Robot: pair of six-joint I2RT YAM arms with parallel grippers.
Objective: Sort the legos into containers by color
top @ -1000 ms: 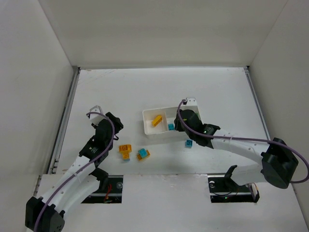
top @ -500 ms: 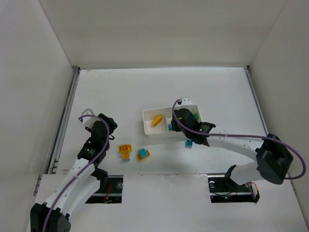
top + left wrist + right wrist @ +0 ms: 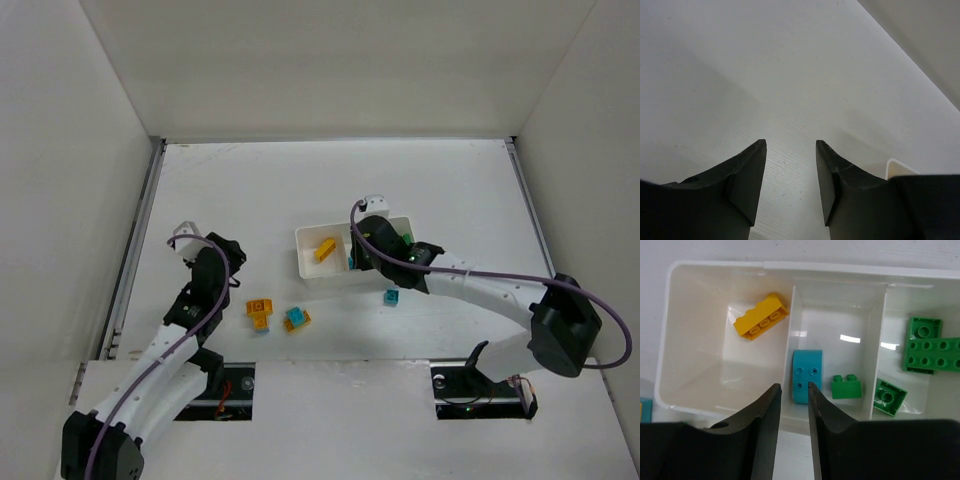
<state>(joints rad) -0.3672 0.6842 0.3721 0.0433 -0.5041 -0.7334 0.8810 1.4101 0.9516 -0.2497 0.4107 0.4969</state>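
You are shifting the right claw (image 3: 794,385) leftward along the white tray (image 3: 301,236). It is leaving the right-hand compartment (image 3: 912,300) and is now hanging over the tray's near wall at the middle compartment (image 3: 840,320). In doing so you are uncovering the green bricks (image 3: 406,240), which the arm was hiding a second ago. You are also moving the left claw (image 3: 790,143). It is now sitting slightly farther toward the left edge of the tabletop (image 3: 250,180) than a second ago.
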